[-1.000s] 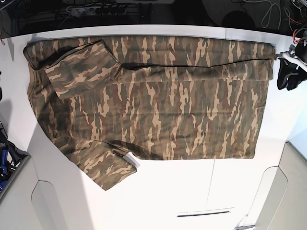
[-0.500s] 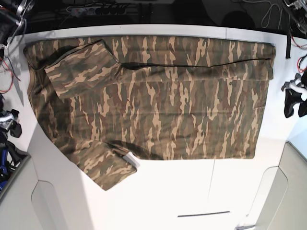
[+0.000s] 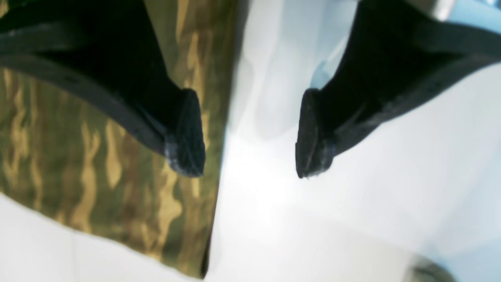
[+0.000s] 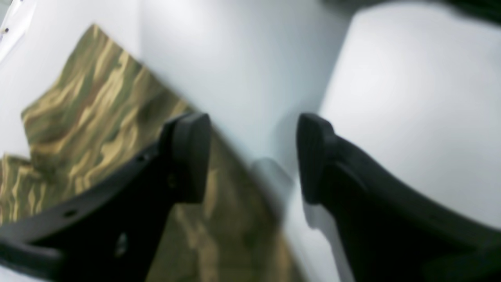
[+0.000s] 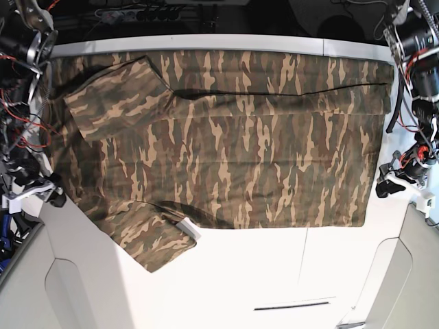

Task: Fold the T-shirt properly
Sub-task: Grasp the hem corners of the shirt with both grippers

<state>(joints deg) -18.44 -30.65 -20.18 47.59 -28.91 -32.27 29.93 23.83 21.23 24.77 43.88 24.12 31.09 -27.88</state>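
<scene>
The camouflage T-shirt (image 5: 226, 144) lies spread flat on the white table, its far edge folded over in a long strip. One sleeve (image 5: 110, 96) is folded onto the body; the other (image 5: 147, 236) sticks out at the front left. My left gripper (image 5: 386, 185) hovers open at the shirt's right edge. In the left wrist view one of its fingers (image 3: 186, 133) is over the T-shirt (image 3: 98, 156) and the other over bare table. My right gripper (image 5: 48, 194) stands open at the shirt's left edge, above the T-shirt (image 4: 90, 102); nothing is between its fingers (image 4: 190, 156).
The white table (image 5: 274, 274) continues in front of the shirt, with a dark slot (image 5: 291, 306) near its front edge. Cables and arm hardware (image 5: 20, 82) crowd the left side, and more wiring (image 5: 418, 62) hangs at the right. A dark gap runs behind the table.
Both arms have travelled toward the front along the shirt's two side edges. The left gripper has opened a little wider. The shirt has not moved.
</scene>
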